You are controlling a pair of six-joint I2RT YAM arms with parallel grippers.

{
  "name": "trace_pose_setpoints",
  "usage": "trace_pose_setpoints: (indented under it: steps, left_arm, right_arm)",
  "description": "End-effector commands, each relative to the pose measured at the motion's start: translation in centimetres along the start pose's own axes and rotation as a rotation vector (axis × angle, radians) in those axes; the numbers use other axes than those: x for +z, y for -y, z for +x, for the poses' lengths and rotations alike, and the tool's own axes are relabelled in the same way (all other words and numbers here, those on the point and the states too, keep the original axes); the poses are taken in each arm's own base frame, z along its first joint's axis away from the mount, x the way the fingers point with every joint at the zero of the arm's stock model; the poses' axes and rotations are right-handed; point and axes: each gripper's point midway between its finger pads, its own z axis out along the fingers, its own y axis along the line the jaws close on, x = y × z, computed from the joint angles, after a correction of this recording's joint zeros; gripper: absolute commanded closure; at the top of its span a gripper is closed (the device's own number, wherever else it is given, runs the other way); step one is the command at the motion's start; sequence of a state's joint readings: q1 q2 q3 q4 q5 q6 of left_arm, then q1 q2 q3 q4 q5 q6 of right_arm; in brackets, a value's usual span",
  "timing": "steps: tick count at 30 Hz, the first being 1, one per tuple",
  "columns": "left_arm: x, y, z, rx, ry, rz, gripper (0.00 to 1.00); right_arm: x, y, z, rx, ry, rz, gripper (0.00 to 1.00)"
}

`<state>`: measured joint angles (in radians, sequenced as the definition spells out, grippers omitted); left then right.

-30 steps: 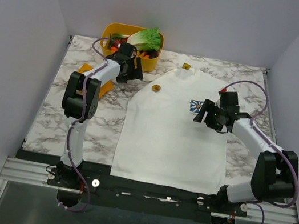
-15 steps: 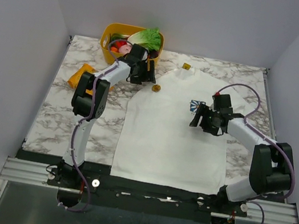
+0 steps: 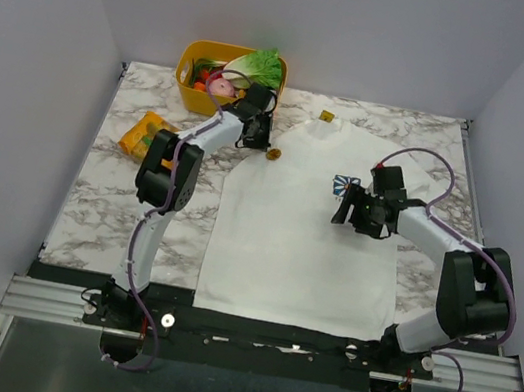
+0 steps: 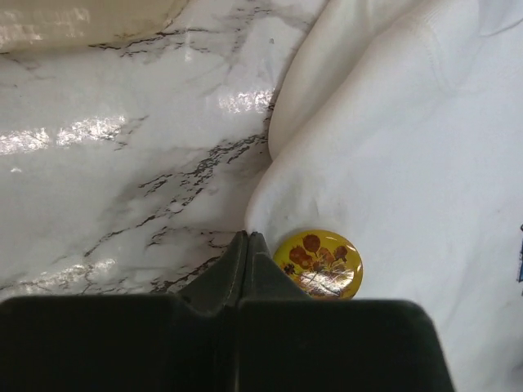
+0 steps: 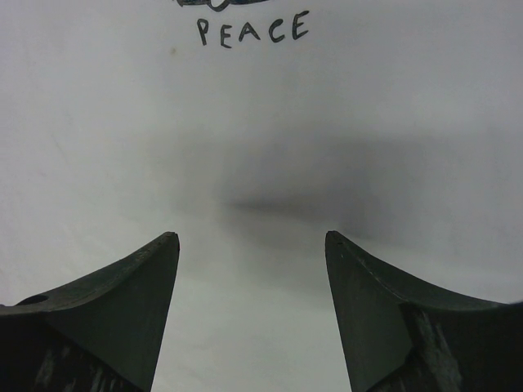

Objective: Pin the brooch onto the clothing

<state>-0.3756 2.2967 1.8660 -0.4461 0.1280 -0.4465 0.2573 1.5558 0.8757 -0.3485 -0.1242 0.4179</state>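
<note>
Left wrist view: brooch (image 4: 319,263) lies flat at the edge of the shirt (image 4: 425,163), beside the marble surface (image 4: 122,122). Left claw (image 4: 247,241) pressed together, tip just beside the brooch — nothing pinched. Right claw (image 5: 249,237) spread, held over the shirt below the print (image 5: 249,31). Step judged: brooch pickup — next, the Left claw must be opened around it.

Brooch (image 4: 318,265): glossy yellow, reddish-brown motif, possibly flowers (glare blurs detail). T-shirt (image 3: 302,254): plain white; blue chest print (image 3: 346,186), black "PEACE" lettering (image 5: 253,31), yellow collar tag (image 3: 327,116) at far edge. Table (image 3: 102,209): white marble, grey veining. Far left: yellow basket (image 3: 187,93); orange packet (image 3: 141,134).
</note>
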Motion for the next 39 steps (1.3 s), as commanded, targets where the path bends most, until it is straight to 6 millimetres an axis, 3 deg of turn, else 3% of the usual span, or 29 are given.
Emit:
trace_pose_setpoints:
  steps: [1, 10, 15, 21, 27, 28, 31, 32, 35, 37, 39]
  left_arm:
    - [-2.5, 2.5, -2.3, 0.141, 0.107, -0.092, 1.0]
    - [-5.5, 5.1, -2.4, 0.304, 0.26, -0.327, 1.0]
    - [-6.3, 7.1, -1.6, 0.391, 0.3, -0.333, 1.0]
    - [-5.2, 12.1, 3.0, 0.507, 0.221, -0.189, 1.0]
    - [-5.6, 16.8, 7.3, 0.546, 0.149, 0.033, 1.0]
    - [-6.4, 17.6, 6.8, 0.544, 0.172, 0.074, 0.97]
    - [-7.6, 19.3, 7.1, 0.564, 0.168, 0.18, 0.7]
    - [-7.9, 19.3, 7.0, 0.562, 0.171, 0.186, 0.5]
    - [-8.9, 19.0, 5.6, 0.519, 0.182, 0.212, 0.28]
    - [-9.5, 17.9, 3.8, 0.442, 0.201, 0.235, 0.26]
    - [-9.7, 17.0, 3.4, 0.377, 0.182, 0.292, 0.26]
  right_arm:
    - [0.5, 0.4, 0.7, -0.004, -0.007, 0.009, 0.2]
    - [0.5, 0.4, 0.8, -0.001, -0.01, 0.011, 0.2]
    - [0.6, 0.7, 1.1, -0.003, -0.016, 0.02, 0.2]
    - [1.0, 0.8, 1.4, 0.007, -0.025, 0.017, 0.2]
    - [1.1, 0.9, 1.6, 0.007, -0.029, 0.024, 0.2]
    - [1.1, 1.0, 1.6, 0.008, -0.028, 0.026, 0.2]
    - [1.1, 1.1, 1.6, 0.008, -0.03, 0.029, 0.2]
    - [1.2, 1.0, 1.7, 0.007, -0.033, 0.026, 0.2]
    - [1.2, 1.0, 1.8, 0.007, -0.033, 0.026, 0.2]
    - [1.2, 1.0, 1.8, 0.006, -0.035, 0.025, 0.2]
    - [1.2, 1.1, 1.8, 0.005, -0.032, 0.027, 0.2]
